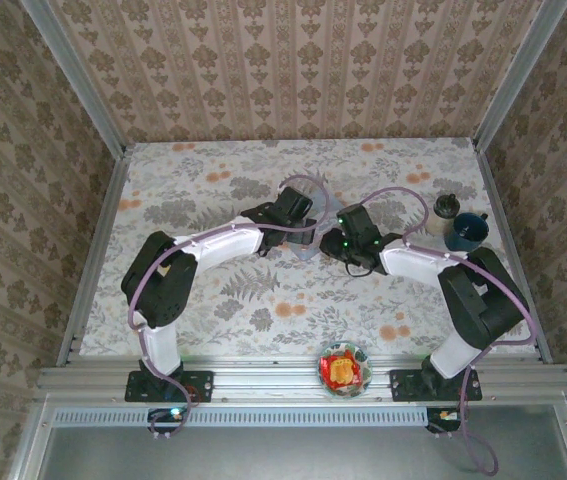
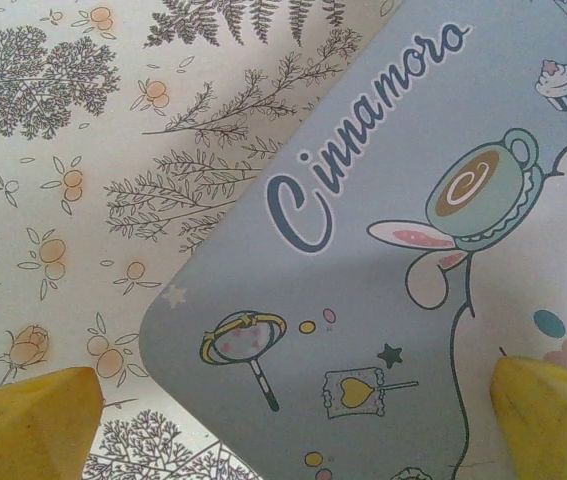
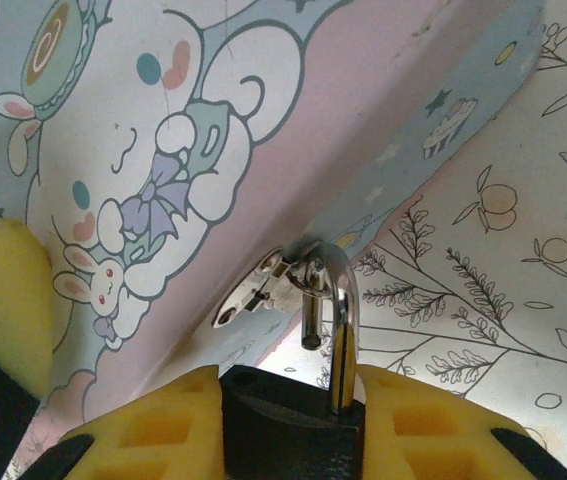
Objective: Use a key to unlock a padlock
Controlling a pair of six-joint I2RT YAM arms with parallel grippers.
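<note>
The desk is cream, printed with grey ferns and orange blossoms. The tin is light blue with pastel cartoon figures. The padlock has a black body and silvery shackle; the pads of the right end effector are yellow.

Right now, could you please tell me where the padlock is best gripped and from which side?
Grip the padlock by its dark body, from the end opposite the shackle, jaws on two opposite faces, as the right gripper has it. The thin, rounded shackle is hooked through the hasp on the tin, so it likely offers poor purchase.
</note>
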